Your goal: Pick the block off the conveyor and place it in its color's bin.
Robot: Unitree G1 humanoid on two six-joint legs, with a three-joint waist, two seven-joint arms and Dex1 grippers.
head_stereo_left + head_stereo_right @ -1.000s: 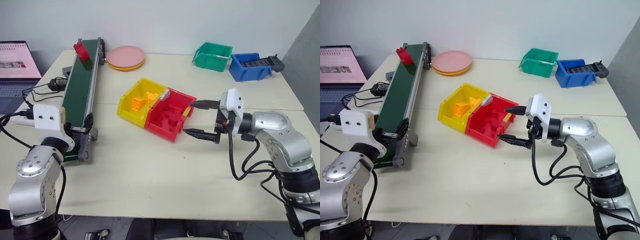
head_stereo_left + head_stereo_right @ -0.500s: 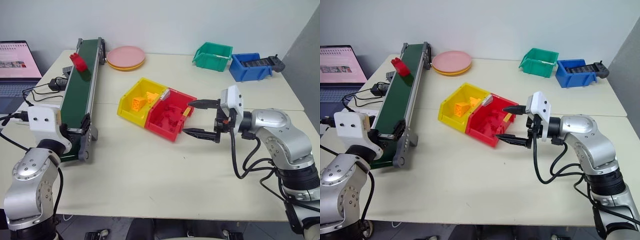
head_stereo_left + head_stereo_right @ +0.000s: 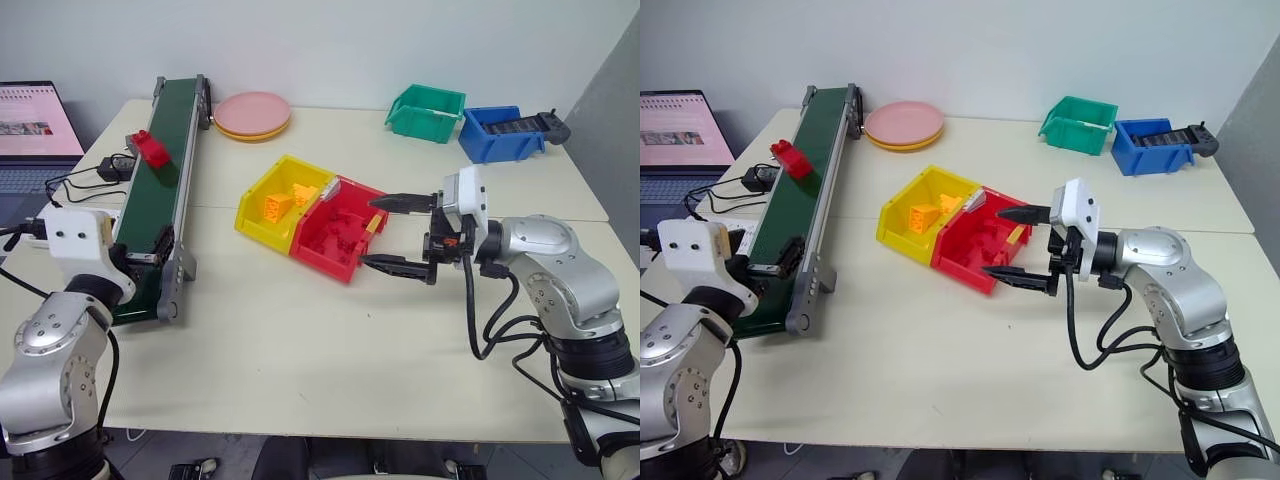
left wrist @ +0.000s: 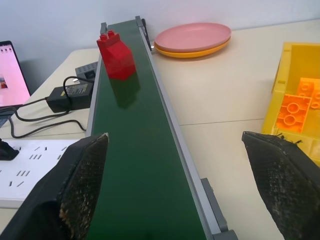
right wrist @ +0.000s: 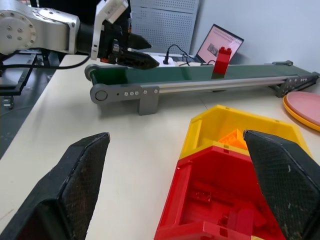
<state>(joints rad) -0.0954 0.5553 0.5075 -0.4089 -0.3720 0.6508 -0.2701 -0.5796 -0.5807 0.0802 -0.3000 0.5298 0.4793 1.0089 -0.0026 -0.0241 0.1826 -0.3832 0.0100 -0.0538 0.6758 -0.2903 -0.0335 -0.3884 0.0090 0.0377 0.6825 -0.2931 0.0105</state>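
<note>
The red block (image 3: 152, 148) stands upright on the conveyor (image 3: 165, 195), about midway along its dark green belt; the left wrist view has the block (image 4: 116, 55) ahead on the belt. My left gripper (image 3: 143, 260) sits open at the belt's near end, well short of the block, nothing between its fingers. The red bin (image 3: 322, 260) holds several red bricks and is joined to a yellow one. My right gripper (image 3: 370, 231) hangs open and empty at the red bin's right edge, its fingers (image 5: 82, 175) pointing across the bin toward the conveyor.
The yellow bin (image 3: 262, 232) holds orange bricks. Pink plates (image 3: 251, 113) lie at the belt's far end. A green bin (image 3: 425, 112) and a blue bin (image 3: 500, 132) stand at the back right. A laptop (image 3: 35, 130), cables and a power strip (image 4: 30, 160) lie left of the conveyor.
The red block has ridden down the belt from its far end toward my left gripper. Both grippers stay open and hardly shifted.
</note>
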